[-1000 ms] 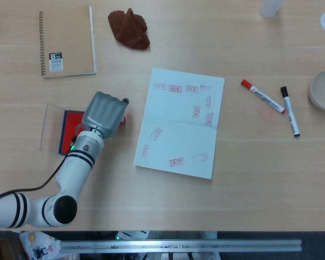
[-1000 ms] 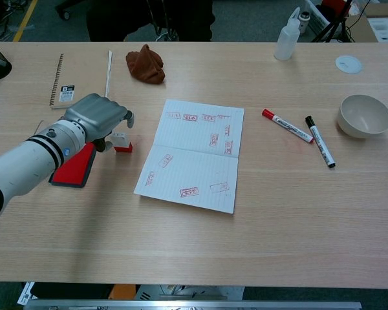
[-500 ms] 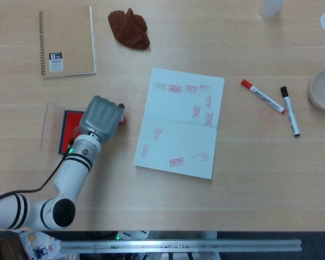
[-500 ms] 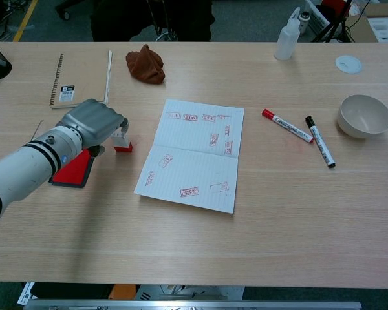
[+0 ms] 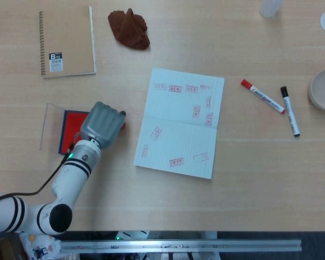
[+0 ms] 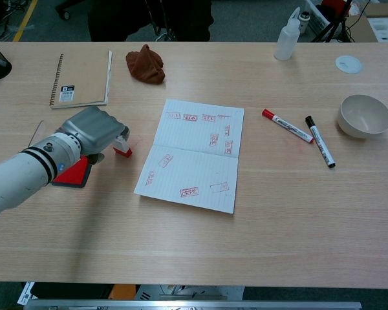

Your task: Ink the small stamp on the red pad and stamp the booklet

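Small stamp stands on the worktop just right of the red pad, between pad and open booklet, tilted slightly; red base down, white top partly under the left hand. Over the last second the hand has drawn back toward the robot and dropped lower, knuckles now covering more of the pad; the stamp has barely shifted. Judgement: the grasp is closing but the stamp is not yet lifted, so inking is not begun. Fingers curled downward around the stamp's top; whether they actually pinch it I cannot tell, since the back of the hand hides the contact in both views. Most of the pad is hidden in the head view. Booklet already carries several red impressions. Right hand appears in neither view.
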Robot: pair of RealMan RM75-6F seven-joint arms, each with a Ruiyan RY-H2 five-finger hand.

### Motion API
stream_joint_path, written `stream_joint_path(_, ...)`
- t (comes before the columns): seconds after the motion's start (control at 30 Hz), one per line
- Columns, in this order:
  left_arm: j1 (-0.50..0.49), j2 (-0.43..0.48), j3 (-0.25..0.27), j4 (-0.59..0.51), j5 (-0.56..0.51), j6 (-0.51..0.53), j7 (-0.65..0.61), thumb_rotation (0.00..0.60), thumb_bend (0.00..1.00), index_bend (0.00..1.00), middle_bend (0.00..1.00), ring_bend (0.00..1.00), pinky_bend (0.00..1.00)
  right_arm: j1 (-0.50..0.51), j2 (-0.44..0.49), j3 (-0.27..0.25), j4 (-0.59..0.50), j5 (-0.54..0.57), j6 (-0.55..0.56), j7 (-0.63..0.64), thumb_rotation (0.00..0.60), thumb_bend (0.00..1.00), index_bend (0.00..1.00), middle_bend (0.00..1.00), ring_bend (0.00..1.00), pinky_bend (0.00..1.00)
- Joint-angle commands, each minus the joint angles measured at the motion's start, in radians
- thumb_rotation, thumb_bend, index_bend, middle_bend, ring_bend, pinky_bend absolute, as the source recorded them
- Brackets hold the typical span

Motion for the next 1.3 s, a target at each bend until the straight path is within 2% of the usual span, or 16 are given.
stream_joint_path(0.03,0.001,0.005,0.007,-0.005,0.003,-0.001,-0.004,0.6,0.32,0.28,1.0,1.0,1.0,-0.003,0.001,0.0,-0.003,-0.001,0.004,-0.001,0.6,0.16,0.34,0.4,0.29,0.36)
stream_joint_path(0.27,0.009,0.028,0.024,-0.024,0.038,-0.002,-0.036,0.6,0.32,0.29,1.0,1.0,1.0,-0.008,0.005,0.0,-0.012,-0.005,0.012,-0.008,0.6,0.16,0.34,0.4,0.29,0.36)
stream_joint_path(0.6,0.047,0.007,0.001,0.026,0.137,-0.01,-0.18,0.6,0.32,0.35,1.0,1.0,1.0,-0.011,0.009,0.0,-0.02,-0.006,0.015,-0.015,0.6,0.16,0.34,0.4,0.29,0.36)
stream_joint_path(1.3,0.049,-0.069,-0.05,0.123,0.1,-0.012,-0.18,0.6,0.29,0.47,1.0,1.0,1.0,-0.013,0.006,0.001,-0.009,0.001,0.006,-0.011,0.6,0.16,0.34,0.4,0.29,0.36)
